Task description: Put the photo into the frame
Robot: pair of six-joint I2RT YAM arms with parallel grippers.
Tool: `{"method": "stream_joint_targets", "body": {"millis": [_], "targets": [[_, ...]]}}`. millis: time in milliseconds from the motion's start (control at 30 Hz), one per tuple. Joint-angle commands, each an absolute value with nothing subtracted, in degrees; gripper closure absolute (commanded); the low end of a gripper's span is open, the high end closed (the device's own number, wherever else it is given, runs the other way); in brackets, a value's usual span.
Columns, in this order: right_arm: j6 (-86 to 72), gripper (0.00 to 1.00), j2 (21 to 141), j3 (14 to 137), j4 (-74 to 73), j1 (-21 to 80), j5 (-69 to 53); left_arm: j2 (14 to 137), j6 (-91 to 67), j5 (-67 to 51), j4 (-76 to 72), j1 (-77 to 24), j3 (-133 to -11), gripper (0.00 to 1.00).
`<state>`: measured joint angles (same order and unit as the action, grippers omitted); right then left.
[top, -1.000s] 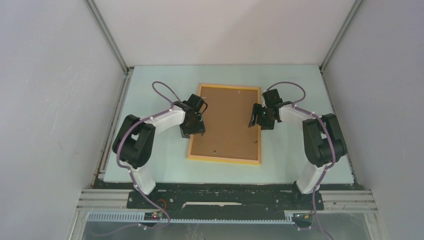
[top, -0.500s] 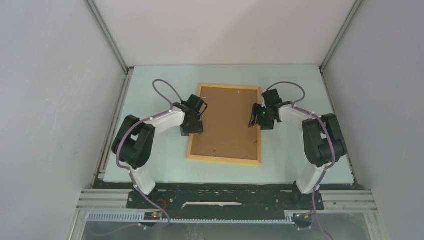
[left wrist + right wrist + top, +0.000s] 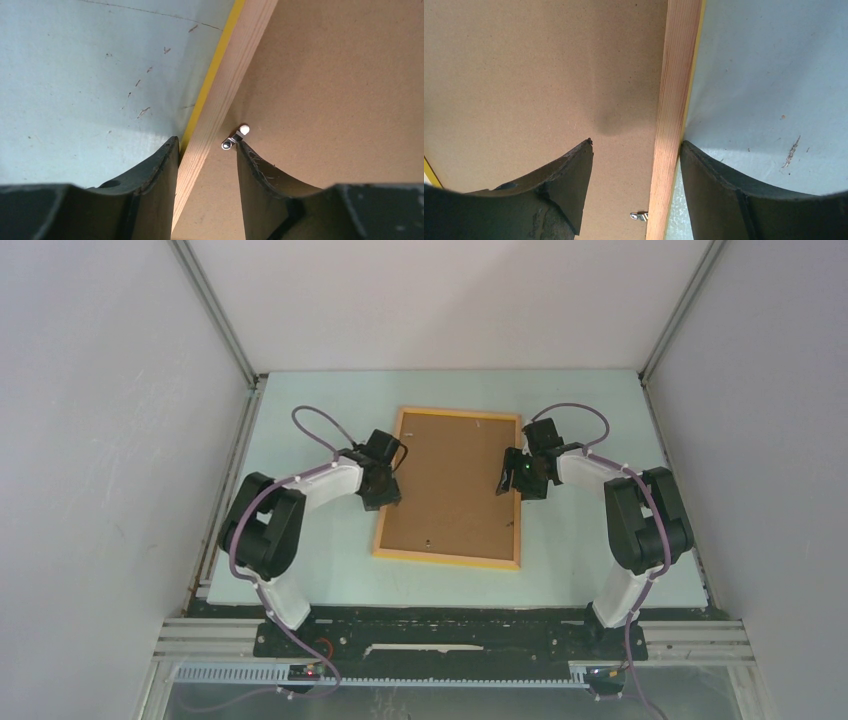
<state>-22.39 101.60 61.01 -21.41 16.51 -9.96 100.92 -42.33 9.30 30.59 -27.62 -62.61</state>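
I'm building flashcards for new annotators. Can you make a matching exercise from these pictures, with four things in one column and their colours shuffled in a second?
Things:
1. frame
2. backing board
3. table
4. metal clip

Colours:
A. silver
B. pale blue-green
C. orange-yellow wood
D. brown

Pairs: 1-C, 2-D, 3-B, 4-A

Both arms [image 3: 325, 480] — white shells between bulky black joints. A purple cable [image 3: 312, 418] runs along each, looping free near the wrist. Fingers [image 3: 150, 185] are matte black, tapered like wedges — edges scuffed and fuzzy. A green light [image 3: 527, 468] glows on the right wrist [image 3: 542, 462].
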Motion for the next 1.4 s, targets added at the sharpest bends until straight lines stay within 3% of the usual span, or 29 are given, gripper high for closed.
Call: {"method": "stream_joint_targets", "body": {"millis": [0, 100, 200, 333, 467, 633, 667, 733, 867, 967, 1067, 1167, 1367], "targets": [[-22.1, 0.29, 102.4, 60.3, -20.5, 17.9, -12.6, 101.7, -49.0, 8.6, 21.6, -26.1, -58.4, 0.54], [-22.0, 0.29, 102.6, 60.7, -20.9, 18.1, -12.4, 101.6, -52.5, 8.7, 19.7, -25.2, -57.1, 0.56], [-21.9, 0.29, 102.9, 60.7, -20.9, 18.2, -12.3, 100.6, -57.6, 7.4, 15.7, -24.0, -53.9, 0.63], [-21.8, 0.29, 103.1, 61.0, -21.1, 18.4, -12.1, 100.2, -64.0, 5.5, 12.9, -22.9, -51.4, 0.87], [-21.8, 0.29, 103.3, 61.3, -21.4, 18.5, -12.2, 98.5, -67.1, 6.8, 12.8, -22.9, -49.1, 0.99], [-21.9, 0.29, 103.2, 61.2, -21.4, 18.5, -11.8, 94.7, -65.7, 6.1, 12.6, -22.9, -46.4, 1.0], [-21.9, 0.29, 103.1, 61.3, -21.4, 18.5, -11.7, 94.0, -64.1, 5.4, 12.8, -22.9, -46.3, 0.98], [-21.8, 0.29, 102.9, 61.2, -21.4, 18.7, -11.6, 92.2, -59.1, 3.6, 12.6, -23.0, -46.1, 0.83], [-22.0, 0.28, 102.8, 61.2, -21.4, 18.6, -11.7, 84.8, -48.3, 4.8, 14.0, -23.0, -44.3, 0.3], [-22.1, 0.28, 102.2, 60.7, -21.0, 18.5, -10.8, 81.0, -44.1, 7.2, 19.4, -22.9, -43.9, 0.08], [-22.2, 0.28, 102.2, 60.6, -20.9, 18.2, -11.0, 78.9, -42.6, 6.4, 21.3, -23.0, -42.8, 0.01], [-22.2, 0.28, 102.2, 60.6, -20.9, 18.2, -10.8, 79.4, -38.8, 6.5, 22.7, -22.9, -45.0, 0.0], [-22.2, 0.28, 102.4, 60.6, -20.7, 18.2, -11.2, 94.5, -24.3, 8.3, 31.1, -22.9, -66.3, 0.0]]}}
